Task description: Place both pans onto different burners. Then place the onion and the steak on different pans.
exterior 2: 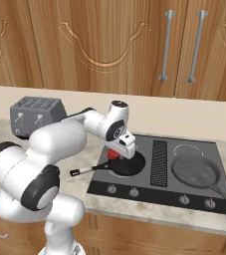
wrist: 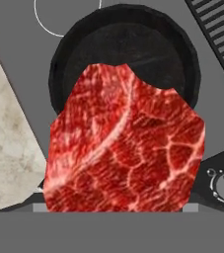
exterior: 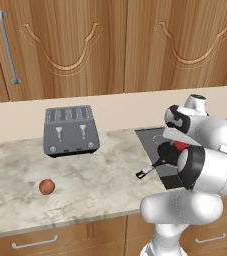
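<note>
The onion (exterior: 46,186) rests on the marble table (exterior: 85,185), left of and in front of the grey toaster (exterior: 71,131), well apart from the cooktop (exterior 2: 157,174). The black pan (exterior 2: 127,163) sits on the cooktop's front left burner, its long handle (exterior 2: 87,170) pointing left over the table. The gripper (exterior 2: 115,153) hangs directly above this pan; the fingers are clamped on the steak (wrist: 126,143), which the hand view shows just over the pan's near rim. Right of the central vent grille (exterior 2: 159,163), the matte grey pan (exterior 2: 196,171) sits on the right front burner.
</note>
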